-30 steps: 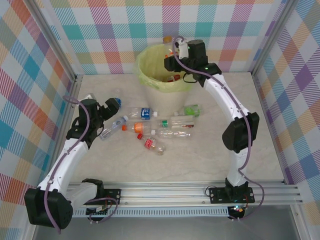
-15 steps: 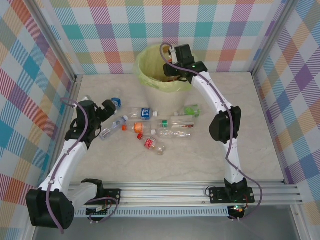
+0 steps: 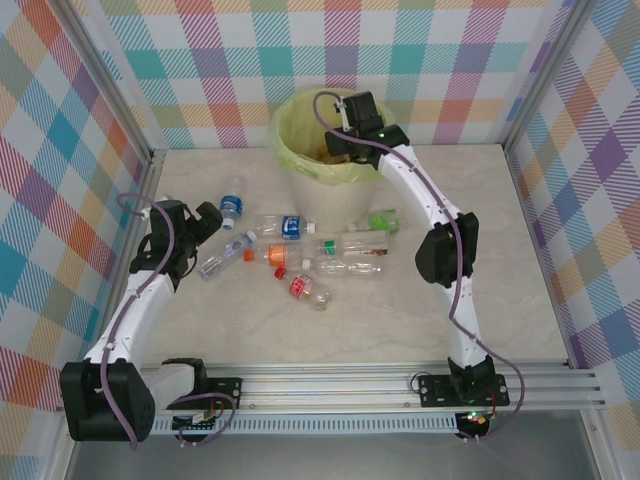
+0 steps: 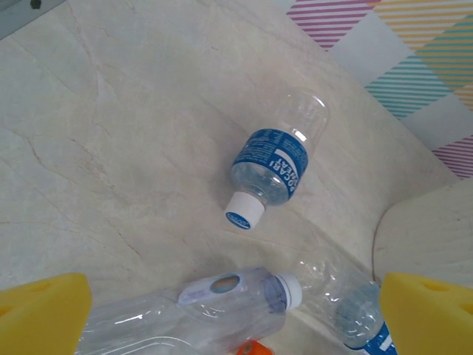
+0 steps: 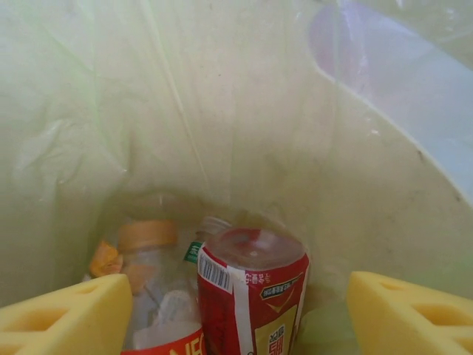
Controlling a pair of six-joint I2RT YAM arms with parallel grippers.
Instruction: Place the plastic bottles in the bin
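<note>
the right claw is held down inside the round cream bin with the yellow-green plastic bag. its yellow foam fingers are spread wide apart and nothing is gripped. a clear plastic bottle with a red label is seen just below, in the bin, beside a clear bottle with an orange cap.

the left claw is hung low over the cream marble table. its fingers are wide apart too, and nothing is held. a small clear bottle with a blue label and a white cap is lying on its side a little way ahead, near the bin. two more clear bottles are lying close together right under the claw. several other bottles are spread out on the table in front of the bin.

a few things could go wrong. the thin bag could be caught by a foam finger when the right claw is lifted, and the bag could be pulled up or the bin tipped. the bottles are round and light, so one could be bumped and rolled away. two bottles could be pinched at once, and one could be dropped. a squashed bottle could slip out if it is gripped too near its end.
</note>
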